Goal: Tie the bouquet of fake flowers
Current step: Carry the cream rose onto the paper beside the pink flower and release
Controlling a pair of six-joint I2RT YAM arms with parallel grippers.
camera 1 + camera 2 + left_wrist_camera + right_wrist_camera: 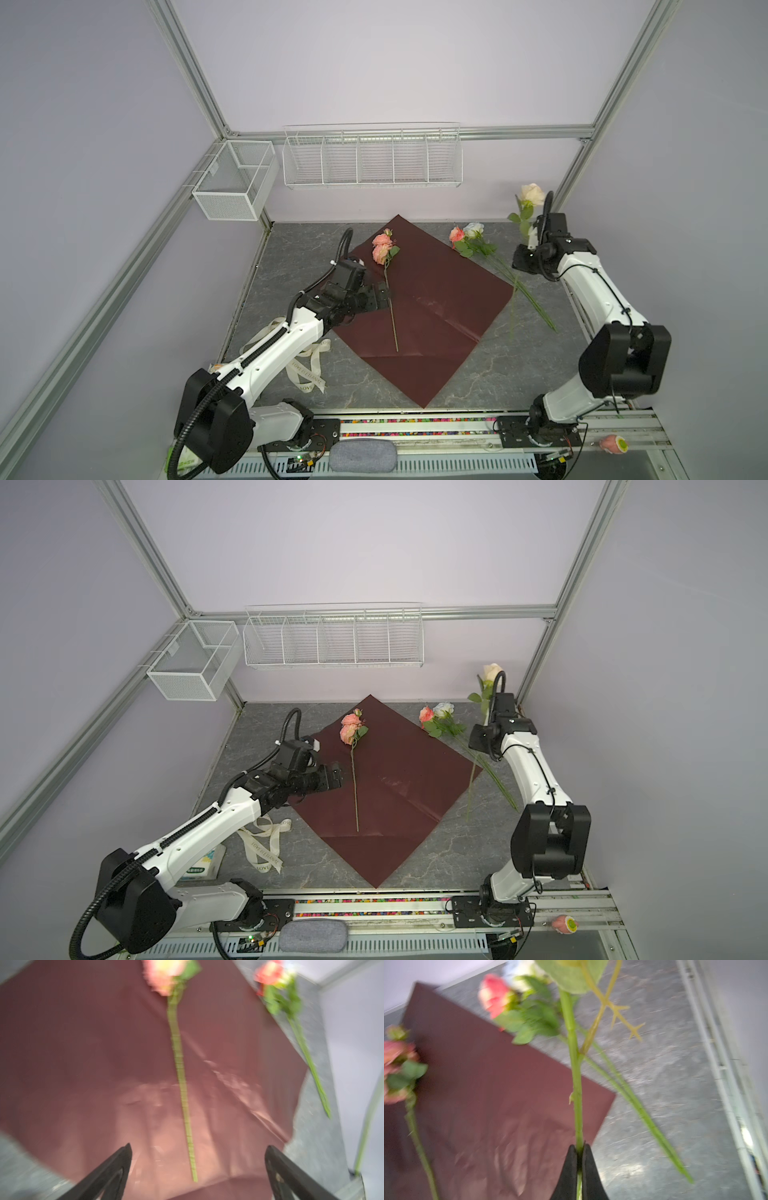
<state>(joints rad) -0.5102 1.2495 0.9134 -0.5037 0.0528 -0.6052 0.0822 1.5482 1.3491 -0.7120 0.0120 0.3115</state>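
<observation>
right jaws hold cream rose [532, 194] beyond the red paper [449, 299] edge.

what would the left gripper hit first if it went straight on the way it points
Most likely the green stem of the peach-pink fake rose, lying on the dark red wrapping paper ahead of the open left gripper. Depth is unclear in the wrist view, so it might touch the paper first.

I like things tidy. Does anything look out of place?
A small pink round thing sits alone on the front metal rail, off the table. Two roses lie beside the red paper.
</observation>
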